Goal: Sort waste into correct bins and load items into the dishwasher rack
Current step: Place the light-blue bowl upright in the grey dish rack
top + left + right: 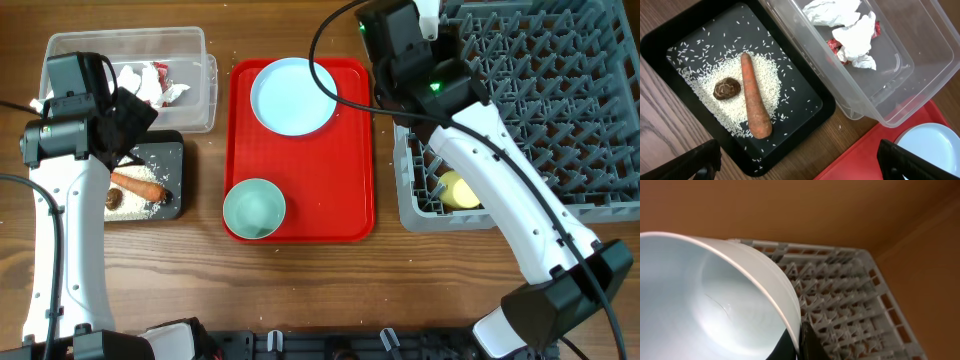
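The clear tub (195, 100) holds crumpled white-and-red paper scraps (150, 82), also in the left wrist view (852, 30). The black tray (170, 150) holds rice (725, 107), the carrot (754, 97) and the brown lump (726, 88). My left gripper (135, 115) is open and empty above the tray's far edge. My right gripper (428, 20) is shut on the rim of the small pale blue bowl (705, 300) over the grey rack (540, 100). The yellow cup (458, 190) lies in the rack's front left. The plate (293, 95) and the mint green bowl (254, 208) sit on the red tray.
The flat red tray (345, 180) lies between the bins and the rack. Bare wooden table runs along the front edge. The rack's pegs (840, 305) show behind the held bowl.
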Controlling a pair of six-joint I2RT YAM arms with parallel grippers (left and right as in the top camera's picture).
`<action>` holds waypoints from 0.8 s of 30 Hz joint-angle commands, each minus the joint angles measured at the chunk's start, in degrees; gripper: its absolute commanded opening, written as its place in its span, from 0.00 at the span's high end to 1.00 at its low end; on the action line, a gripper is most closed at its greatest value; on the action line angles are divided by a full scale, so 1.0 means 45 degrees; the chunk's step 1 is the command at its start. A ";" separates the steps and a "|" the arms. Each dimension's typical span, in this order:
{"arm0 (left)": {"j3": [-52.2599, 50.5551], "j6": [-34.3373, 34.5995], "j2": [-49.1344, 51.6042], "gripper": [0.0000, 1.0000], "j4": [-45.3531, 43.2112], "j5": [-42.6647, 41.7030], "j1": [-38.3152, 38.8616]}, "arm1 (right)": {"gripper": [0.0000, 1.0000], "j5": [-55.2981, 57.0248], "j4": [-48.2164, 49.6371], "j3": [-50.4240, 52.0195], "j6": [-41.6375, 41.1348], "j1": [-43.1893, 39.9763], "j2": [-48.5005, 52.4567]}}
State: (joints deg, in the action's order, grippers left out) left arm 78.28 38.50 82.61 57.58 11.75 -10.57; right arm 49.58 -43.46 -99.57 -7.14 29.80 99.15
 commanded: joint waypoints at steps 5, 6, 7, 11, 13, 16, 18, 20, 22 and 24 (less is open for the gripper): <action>0.0107 0.0219 0.0102 0.00 0.0010 0.0214 -0.0034 | 0.96 0.1054 0.1953 -0.0039 0.2696 -0.0962 0.1326; 0.0107 0.0219 0.0102 0.00 0.0010 0.0214 -0.0039 | 0.96 0.1617 0.2594 -0.0039 0.3337 -0.1098 0.1511; 0.0107 0.0219 0.0102 0.00 0.0010 0.0214 -0.0039 | 0.96 0.1749 0.2982 -0.0039 0.3808 -0.1195 0.1632; 0.0107 0.0219 0.0102 0.00 0.0010 0.0214 -0.0039 | 0.96 0.2409 0.5319 -0.0039 0.7703 -0.1860 0.2871; 0.0107 0.0219 0.0102 0.00 0.0010 0.0214 -0.0039 | 0.96 0.2453 0.6266 -0.0039 0.9661 -0.1948 0.3619; 0.0107 0.0219 0.0102 0.00 0.0015 0.0214 -0.0039 | 0.96 0.2953 0.8738 -0.0039 1.2216 -0.2021 0.4998; 0.0107 0.0219 0.0102 0.00 0.0015 0.0214 -0.0039 | 0.96 0.3565 1.0686 -0.0039 1.3561 -0.2263 0.5615; 0.0107 0.0219 0.0102 0.00 0.0010 0.0214 -0.0039 | 0.96 0.3657 1.1458 -0.0039 1.4251 -0.2594 0.6101; 0.0107 0.0219 0.0102 0.00 0.0010 0.0214 -0.0039 | 0.96 0.3687 1.1545 -0.0039 1.4207 -0.2929 0.6363; 0.0107 0.0219 0.0102 0.00 0.0015 0.0214 -0.0034 | 0.96 0.3492 1.1589 -0.0039 1.4134 -0.3099 0.6441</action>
State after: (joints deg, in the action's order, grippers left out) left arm 78.28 38.52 82.63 57.60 11.77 -10.57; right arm 64.20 7.97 -99.07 55.24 16.97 126.93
